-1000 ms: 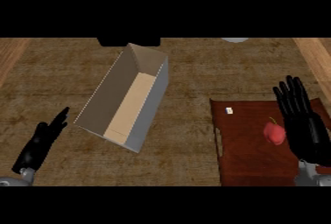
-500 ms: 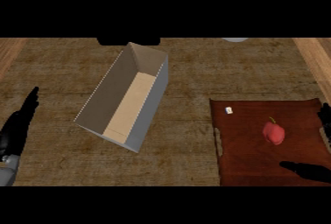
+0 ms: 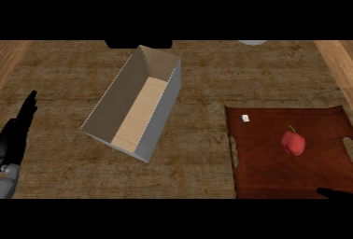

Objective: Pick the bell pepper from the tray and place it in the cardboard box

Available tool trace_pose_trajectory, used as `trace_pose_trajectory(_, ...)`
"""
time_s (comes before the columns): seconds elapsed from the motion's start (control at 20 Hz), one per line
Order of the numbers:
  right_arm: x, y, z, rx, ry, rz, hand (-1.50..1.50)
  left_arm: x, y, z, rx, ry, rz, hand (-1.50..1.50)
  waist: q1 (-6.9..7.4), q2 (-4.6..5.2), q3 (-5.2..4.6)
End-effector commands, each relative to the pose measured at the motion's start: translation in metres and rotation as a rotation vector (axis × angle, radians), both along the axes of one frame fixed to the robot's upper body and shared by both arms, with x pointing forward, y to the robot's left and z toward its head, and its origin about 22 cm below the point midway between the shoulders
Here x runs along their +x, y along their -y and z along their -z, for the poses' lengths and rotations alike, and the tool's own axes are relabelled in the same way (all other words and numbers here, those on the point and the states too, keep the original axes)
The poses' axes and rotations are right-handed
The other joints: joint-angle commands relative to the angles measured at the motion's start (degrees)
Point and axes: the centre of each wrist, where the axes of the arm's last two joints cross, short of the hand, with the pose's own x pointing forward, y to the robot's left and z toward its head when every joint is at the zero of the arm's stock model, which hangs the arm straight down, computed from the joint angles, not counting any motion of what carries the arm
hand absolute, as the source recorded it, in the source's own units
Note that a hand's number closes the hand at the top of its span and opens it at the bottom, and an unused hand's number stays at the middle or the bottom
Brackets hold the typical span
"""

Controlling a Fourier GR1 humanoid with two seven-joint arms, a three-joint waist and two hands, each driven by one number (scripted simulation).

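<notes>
A red bell pepper (image 3: 293, 143) with a small green stem lies on the dark reddish-brown tray (image 3: 262, 172) at the right. An open cardboard box (image 3: 137, 106), long and narrow, stands tilted at the centre left, with nothing visible inside. My left hand (image 3: 15, 135) rests at the left edge, fingers straight and pointing up, well apart from the box. Of my right hand (image 3: 334, 192) only a dark tip shows at the lower right corner, below the pepper and not touching it.
A small white tag (image 3: 244, 118) lies on the tray's upper left part. A dark object (image 3: 138, 44) and a pale round thing (image 3: 251, 42) sit at the counter's far edge. Wooden strips border the brown counter on both sides.
My right hand has withdrawn from beside the pepper down to the lower right corner. My left hand has shifted to the left edge. The pepper and box have not moved.
</notes>
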Motion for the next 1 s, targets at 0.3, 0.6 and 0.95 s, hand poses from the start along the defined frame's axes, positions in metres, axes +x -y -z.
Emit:
trace_pose_trajectory(0.3,0.029,0.022,-0.055,-0.463,-0.280,-0.073,-1.50,-0.001,0.003,0.016,0.018,0.008,-0.016,0.00,-0.22,-0.04,-0.27)
trace_pose_trajectory(0.6,0.059,0.010,-0.085,-0.644,-0.504,-0.091,-1.50,-0.003,0.006,0.001,-0.005,0.008,-0.005,0.00,0.44,-0.17,-0.20)
trace_pose_trajectory(0.95,0.078,-0.040,-0.078,-0.677,-0.607,-0.123,-1.50,0.015,-0.003,0.001,-0.009,0.001,-0.003,0.00,-0.61,-0.16,-0.18)
